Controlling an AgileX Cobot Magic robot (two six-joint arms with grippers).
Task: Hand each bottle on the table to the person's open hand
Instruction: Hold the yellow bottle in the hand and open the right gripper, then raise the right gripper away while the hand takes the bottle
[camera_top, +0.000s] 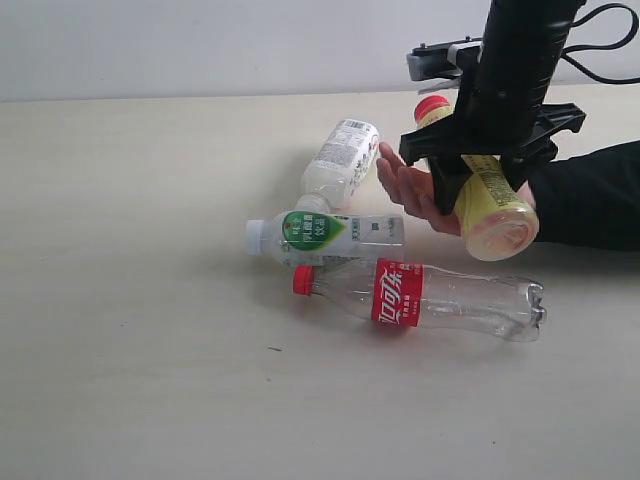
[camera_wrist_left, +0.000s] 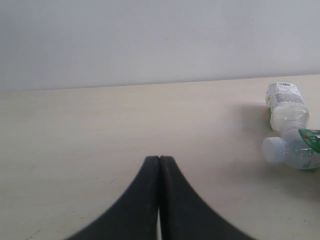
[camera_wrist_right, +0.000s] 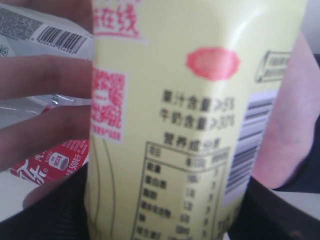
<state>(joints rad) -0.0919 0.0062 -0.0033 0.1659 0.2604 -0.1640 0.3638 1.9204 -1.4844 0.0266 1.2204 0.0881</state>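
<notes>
Over the person's open hand (camera_top: 415, 190), the yellow bottle (camera_top: 495, 215) is clasped by the right gripper (camera_top: 480, 185). Fingers (camera_wrist_right: 45, 75) are spread; palm contact is perhaps made.

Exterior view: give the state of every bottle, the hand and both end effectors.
Yellow plastic bottle with red cap: gripped, over the palm.
Clear plastic Coca-Cola bottle: lying, capped.
Whitish green-labelled bottle: lying, capped.
Whitish barcode-labelled bottle: lying.
Person's bare hand: open.
Right end effector: closed on yellow bottle.
Left end effector: shut, empty.
</notes>
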